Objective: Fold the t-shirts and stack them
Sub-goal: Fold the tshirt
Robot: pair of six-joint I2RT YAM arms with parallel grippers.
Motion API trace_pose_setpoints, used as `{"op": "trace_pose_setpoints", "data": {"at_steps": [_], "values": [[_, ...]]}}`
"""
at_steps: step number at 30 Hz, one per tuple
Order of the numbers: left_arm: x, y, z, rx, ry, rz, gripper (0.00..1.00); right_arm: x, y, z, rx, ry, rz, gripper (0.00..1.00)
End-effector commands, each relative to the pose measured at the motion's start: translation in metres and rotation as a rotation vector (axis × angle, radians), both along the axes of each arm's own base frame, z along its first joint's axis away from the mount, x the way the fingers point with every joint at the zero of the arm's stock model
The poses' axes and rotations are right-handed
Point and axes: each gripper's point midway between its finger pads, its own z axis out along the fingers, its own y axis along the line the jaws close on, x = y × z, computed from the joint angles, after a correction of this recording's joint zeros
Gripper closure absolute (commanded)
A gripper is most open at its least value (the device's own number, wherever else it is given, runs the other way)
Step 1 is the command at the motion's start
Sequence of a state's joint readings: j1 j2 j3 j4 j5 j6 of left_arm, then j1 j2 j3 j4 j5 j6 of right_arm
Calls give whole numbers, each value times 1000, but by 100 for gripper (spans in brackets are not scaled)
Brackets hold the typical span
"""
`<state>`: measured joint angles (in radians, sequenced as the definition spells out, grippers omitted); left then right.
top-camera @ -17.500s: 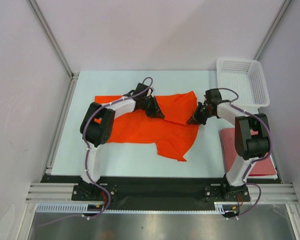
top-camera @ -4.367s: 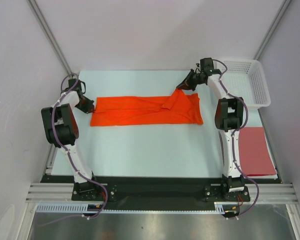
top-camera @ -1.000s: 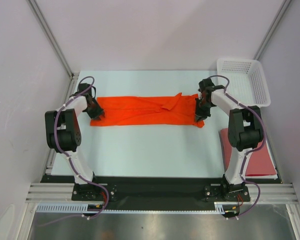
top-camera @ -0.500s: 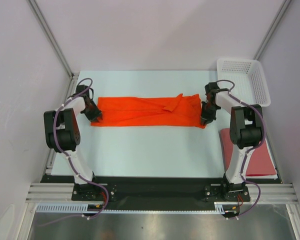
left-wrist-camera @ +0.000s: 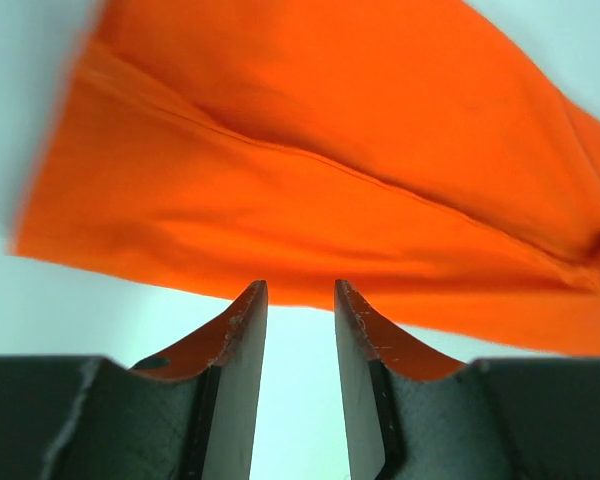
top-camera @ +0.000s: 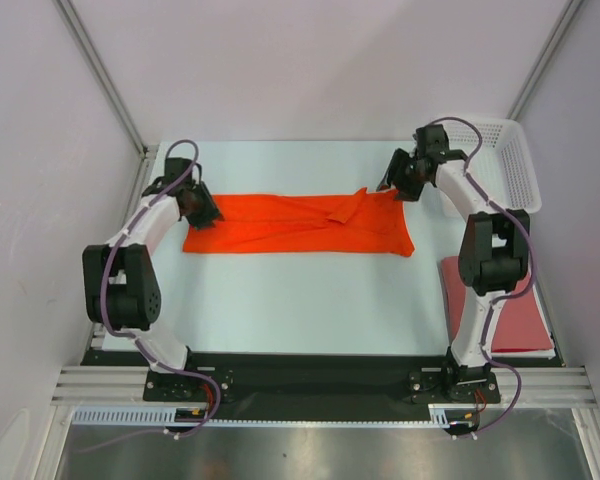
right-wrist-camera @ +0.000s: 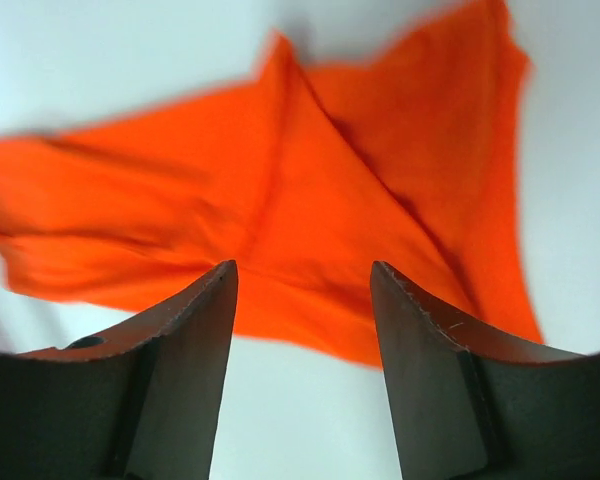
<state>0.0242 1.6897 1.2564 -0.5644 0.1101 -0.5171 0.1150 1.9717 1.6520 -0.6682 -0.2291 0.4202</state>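
The bright orange t-shirt [top-camera: 298,225] lies on the desk [top-camera: 280,300] as a long, narrow band running left to right across the far half, with a small raised fold just right of its middle.

The left gripper [top-camera: 205,212] sits at the band's left end. In the left wrist view its two fingers [left-wrist-camera: 238,330] stand only a narrow gap apart and hold nothing; bare desk shows between them, and the shirt's nearer edge runs just past the tips.

The right gripper [top-camera: 390,185] is at the band's far right corner. In the right wrist view its jaws are spread wide and empty, with the orange cloth spread on the desk beyond the tips. That view is blurred, so I cannot tell whether the tips touch the fabric.

The two grippers are well apart, one at each end of the orange shirt.

The dull brick-red t-shirt [top-camera: 535,325] lies flat at the near right of the desk, partly hidden behind the right arm and well clear of both grippers. A white lattice basket [top-camera: 500,165] stands at the far right corner, just beside the right arm's wrist.
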Motion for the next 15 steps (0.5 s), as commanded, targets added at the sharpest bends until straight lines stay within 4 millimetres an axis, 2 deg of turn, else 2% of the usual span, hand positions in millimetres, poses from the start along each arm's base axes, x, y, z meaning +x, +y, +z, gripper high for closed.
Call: {"op": "trace_pose_setpoints", "data": {"at_steps": [1,2,3,4,5,6,7,8,9,10,12,15], "values": [[0,-60,17,-102,-47,-105,61,52,29,22,197,-101,-60,39],[-1,-72,19,-114,-53,-133,61,64,32,13,217,-113,-67,41],[-6,-92,18,-130,-56,-177,61,74,35,17,234,-136,-70,41],[-10,-101,18,-142,-55,-199,61,80,38,14,260,-135,-90,41],[-14,-113,19,-162,-54,-229,61,88,42,0,273,-125,-92,43],[-20,-127,18,-174,-53,-269,61,93,45,-3,281,-123,-91,43],[-26,-134,15,-183,-41,-287,61,104,47,1,288,-145,-86,43],[-30,-140,15,-198,-37,-308,61,106,51,-4,285,-131,-76,44],[-35,-146,13,-203,-30,-325,62,108,54,-24,279,-99,-70,44],[-37,-148,14,-209,-32,-334,62,117,57,-16,282,-124,-57,45],[-40,-149,17,-214,-40,-347,62,119,59,-31,269,-107,-40,46],[-42,-147,24,-199,-66,-364,62,126,62,-33,264,-132,-23,46]]}}
